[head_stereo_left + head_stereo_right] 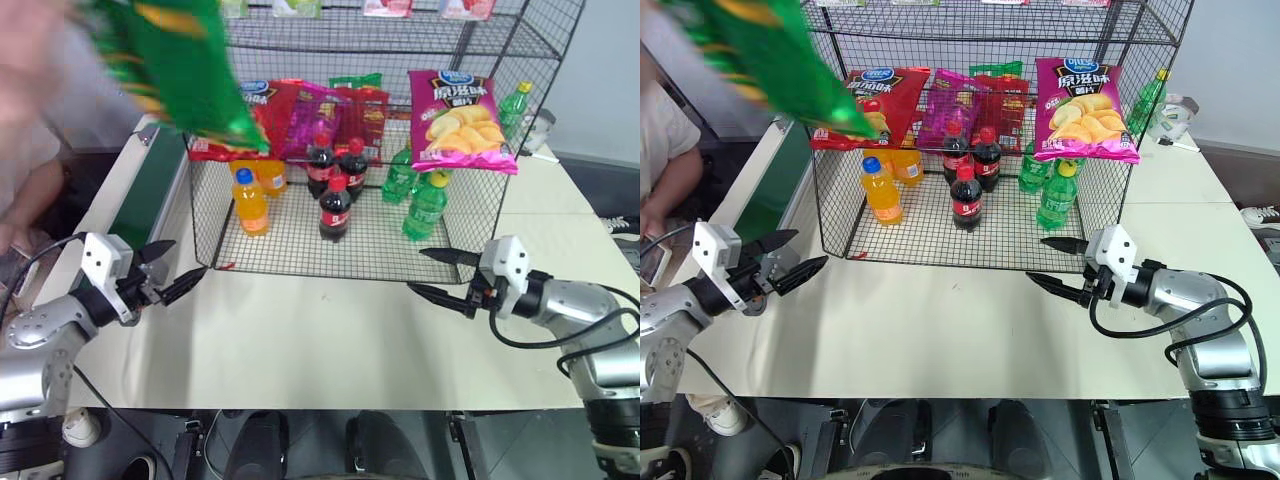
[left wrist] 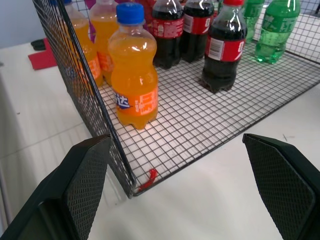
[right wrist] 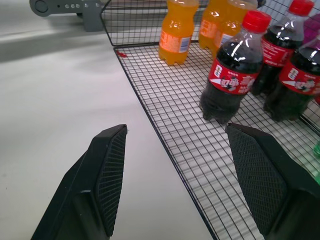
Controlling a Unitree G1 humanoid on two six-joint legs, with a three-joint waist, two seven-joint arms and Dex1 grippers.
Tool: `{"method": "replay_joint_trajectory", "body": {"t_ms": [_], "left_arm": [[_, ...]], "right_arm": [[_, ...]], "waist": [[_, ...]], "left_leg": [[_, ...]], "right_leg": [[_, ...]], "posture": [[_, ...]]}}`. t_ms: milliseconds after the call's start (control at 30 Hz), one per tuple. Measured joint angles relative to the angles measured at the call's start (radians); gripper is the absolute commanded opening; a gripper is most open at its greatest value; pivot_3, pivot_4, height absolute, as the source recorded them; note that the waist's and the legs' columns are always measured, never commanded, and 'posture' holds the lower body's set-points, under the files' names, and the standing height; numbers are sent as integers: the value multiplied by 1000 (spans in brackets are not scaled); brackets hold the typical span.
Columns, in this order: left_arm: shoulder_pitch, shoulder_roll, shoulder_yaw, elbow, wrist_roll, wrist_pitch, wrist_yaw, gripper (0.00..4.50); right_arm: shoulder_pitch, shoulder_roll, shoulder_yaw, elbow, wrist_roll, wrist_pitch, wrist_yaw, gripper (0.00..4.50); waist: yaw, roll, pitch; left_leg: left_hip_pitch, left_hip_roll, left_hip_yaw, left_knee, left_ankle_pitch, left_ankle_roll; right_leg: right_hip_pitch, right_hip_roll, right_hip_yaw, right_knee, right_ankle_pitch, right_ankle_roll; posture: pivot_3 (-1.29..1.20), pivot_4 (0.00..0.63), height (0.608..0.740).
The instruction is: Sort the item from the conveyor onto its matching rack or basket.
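The item, a glossy green crisp bag (image 1: 185, 70), shows blurred in the air above the conveyor's (image 1: 150, 190) dark-green belt and the left corner of the rack (image 1: 290, 248). A person's blurred arm (image 1: 35, 60) is right beside it. The black wire rack stands on the pale table ahead of me. My left gripper (image 1: 190, 257) hovers open and empty near the rack's front left corner (image 2: 131, 186). My right gripper (image 1: 414, 270) hovers open and empty off the rack's front right corner. Both are apart from the bag.
On the rack's bottom tier stand orange soda bottles (image 2: 134, 75), cola bottles (image 3: 232, 75) and green bottles (image 1: 425, 205). Red (image 1: 875, 95), magenta (image 1: 305, 115) and pink (image 1: 460, 120) crisp bags hang on it. A person (image 1: 660, 140) sits at the left by the conveyor.
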Motion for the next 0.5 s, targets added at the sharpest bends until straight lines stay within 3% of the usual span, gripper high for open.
{"method": "replay_joint_trajectory", "body": {"t_ms": [500], "left_arm": [[37, 5, -1, -38, -33, 75, 7, 4500]], "right_arm": [[-17, 3, 17, 0, 0, 1, -2, 3266]], "waist": [[0, 0, 0]], "left_leg": [[0, 0, 0, 0, 0, 0]], "right_leg": [[0, 0, 0, 0, 0, 0]], "posture": [[0, 150, 739]]}}
